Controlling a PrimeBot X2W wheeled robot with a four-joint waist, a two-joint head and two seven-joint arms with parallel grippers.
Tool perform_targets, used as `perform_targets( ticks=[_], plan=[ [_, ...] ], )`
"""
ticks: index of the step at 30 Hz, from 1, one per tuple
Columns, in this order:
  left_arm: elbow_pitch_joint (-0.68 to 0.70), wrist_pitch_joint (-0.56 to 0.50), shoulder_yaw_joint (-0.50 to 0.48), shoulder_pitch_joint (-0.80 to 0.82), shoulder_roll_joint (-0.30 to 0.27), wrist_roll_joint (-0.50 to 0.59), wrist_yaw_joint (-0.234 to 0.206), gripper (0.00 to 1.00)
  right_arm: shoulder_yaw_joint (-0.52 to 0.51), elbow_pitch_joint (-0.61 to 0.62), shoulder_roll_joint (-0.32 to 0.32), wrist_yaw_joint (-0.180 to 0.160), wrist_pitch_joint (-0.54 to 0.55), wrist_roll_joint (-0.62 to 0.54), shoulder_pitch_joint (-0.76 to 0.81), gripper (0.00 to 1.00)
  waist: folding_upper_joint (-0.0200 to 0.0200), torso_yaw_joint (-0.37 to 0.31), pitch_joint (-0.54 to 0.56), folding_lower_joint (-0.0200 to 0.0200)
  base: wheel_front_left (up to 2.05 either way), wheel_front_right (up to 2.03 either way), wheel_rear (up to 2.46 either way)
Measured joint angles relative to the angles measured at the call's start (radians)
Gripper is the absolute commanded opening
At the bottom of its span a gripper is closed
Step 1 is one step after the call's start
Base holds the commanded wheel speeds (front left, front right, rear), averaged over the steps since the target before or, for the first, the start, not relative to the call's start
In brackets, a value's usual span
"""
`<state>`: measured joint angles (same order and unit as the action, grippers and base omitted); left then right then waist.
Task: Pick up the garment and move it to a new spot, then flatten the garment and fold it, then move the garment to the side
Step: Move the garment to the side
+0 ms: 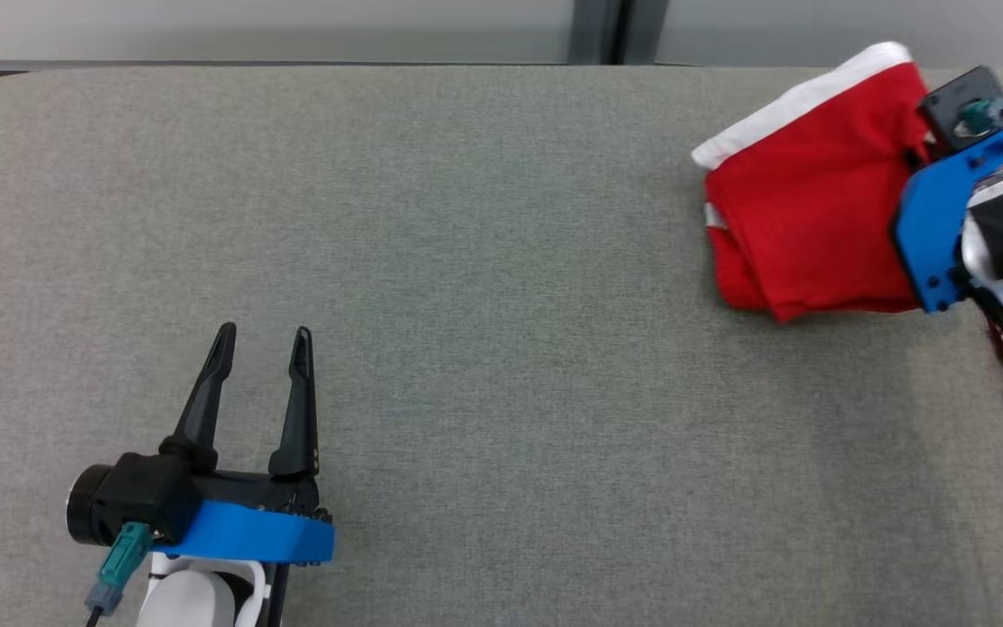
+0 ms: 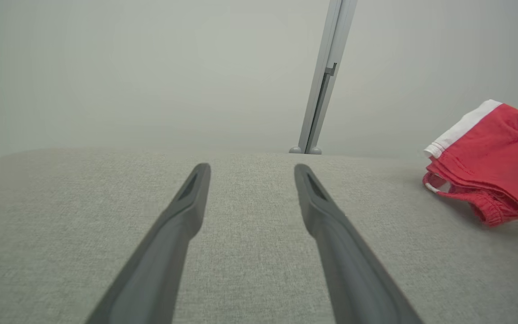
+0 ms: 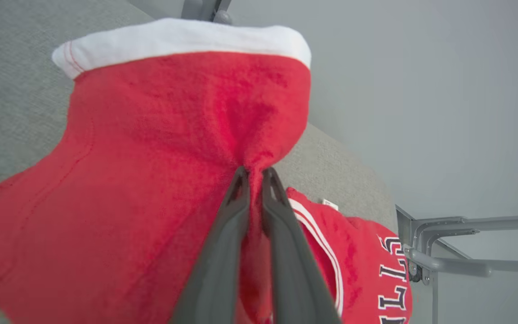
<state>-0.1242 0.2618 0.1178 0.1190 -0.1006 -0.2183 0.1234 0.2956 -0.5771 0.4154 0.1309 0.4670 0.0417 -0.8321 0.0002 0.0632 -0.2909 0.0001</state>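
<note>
The right gripper (image 3: pixel 254 176) is clenching its jaws on a fold of the red garment (image 1: pixel 806 218), cloth bunching just ahead of them; the left gripper (image 1: pixel 263 333) is holding its jaws spread and empty, the garment sitting well to their right.

Open grey table (image 1: pixel 484 261) across middle and left (red garment (image 1: pixel 815 200) far right)

Test lab, padded grey table (image 1: pixel 501 261), plain walls (image 2: pixel 106 67)
</note>
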Motion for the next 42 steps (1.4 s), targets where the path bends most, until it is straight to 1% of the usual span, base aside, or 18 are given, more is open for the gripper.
perform_targets(
  ticks=[5,8,11,13,18,22,28,29,30,36,39,42],
  plan=[
    [0.012,0.000,0.009,0.017,0.001,0.007,0.000,1.00,0.060,0.077,0.166,0.000,0.060,0.104,-0.005,0.00,0.0000,-0.041,-0.021,-0.0001,0.00,0.00,0.00],
    [0.017,0.000,0.015,0.033,-0.005,0.012,0.001,1.00,0.088,0.119,0.268,0.000,0.053,0.130,-0.004,0.00,0.0000,-0.059,-0.046,0.0000,0.00,0.00,0.00],
    [0.023,0.000,0.023,0.046,-0.015,0.018,0.001,1.00,0.102,0.125,0.342,0.000,0.024,0.126,0.001,0.00,-0.0001,-0.074,-0.079,-0.0003,0.00,0.00,0.00],
    [0.032,0.000,0.027,0.066,-0.022,0.026,0.001,1.00,0.079,0.110,0.368,0.000,0.005,0.124,0.001,0.00,0.0000,-0.083,-0.108,0.0000,0.00,0.00,0.00],
    [0.053,0.000,0.034,0.103,-0.046,0.032,0.001,1.00,-0.018,0.072,0.378,0.000,-0.023,0.081,0.001,0.00,0.0001,-0.095,-0.172,0.0001,0.00,0.00,0.00],
    [0.058,0.000,0.054,0.132,-0.052,0.035,0.001,1.00,-0.113,0.021,0.371,0.000,-0.048,0.032,0.018,0.00,0.0001,-0.089,-0.203,0.0000,0.00,0.00,0.00],
    [0.061,0.000,0.063,0.148,-0.068,0.038,0.002,1.00,-0.266,-0.047,0.293,0.000,-0.065,-0.056,0.068,0.00,0.0001,-0.084,-0.222,0.0001,0.00,0.00,0.00],
    [0.060,0.000,0.064,0.148,-0.071,0.038,0.002,1.00,-0.292,-0.050,0.277,0.000,-0.074,-0.071,0.074,0.25,0.0001,-0.085,-0.221,0.0000,0.00,0.00,0.00],
    [0.058,0.000,0.065,0.148,-0.074,0.038,0.002,1.00,-0.309,-0.053,0.263,0.000,-0.076,-0.088,0.079,1.00,0.0001,-0.085,-0.219,0.0000,0.00,0.00,0.00],
    [0.036,0.000,0.069,0.147,-0.078,0.033,0.002,1.00,-0.414,-0.008,0.181,0.000,-0.188,-0.176,0.095,1.00,0.0000,-0.085,-0.175,-0.0001,0.00,0.00,0.00],
    [0.020,0.000,0.077,0.139,-0.071,0.023,0.002,1.00,-0.464,0.028,0.114,0.000,-0.242,-0.185,0.114,1.00,-0.0001,-0.081,-0.134,-0.0002,0.00,0.00,0.00],
    [-0.005,0.000,0.080,0.115,-0.056,0.008,0.002,1.00,-0.491,0.079,0.036,0.000,-0.297,-0.171,0.172,1.00,-0.0002,-0.079,-0.083,-0.0003,0.00,0.00,0.00]
  ],
)
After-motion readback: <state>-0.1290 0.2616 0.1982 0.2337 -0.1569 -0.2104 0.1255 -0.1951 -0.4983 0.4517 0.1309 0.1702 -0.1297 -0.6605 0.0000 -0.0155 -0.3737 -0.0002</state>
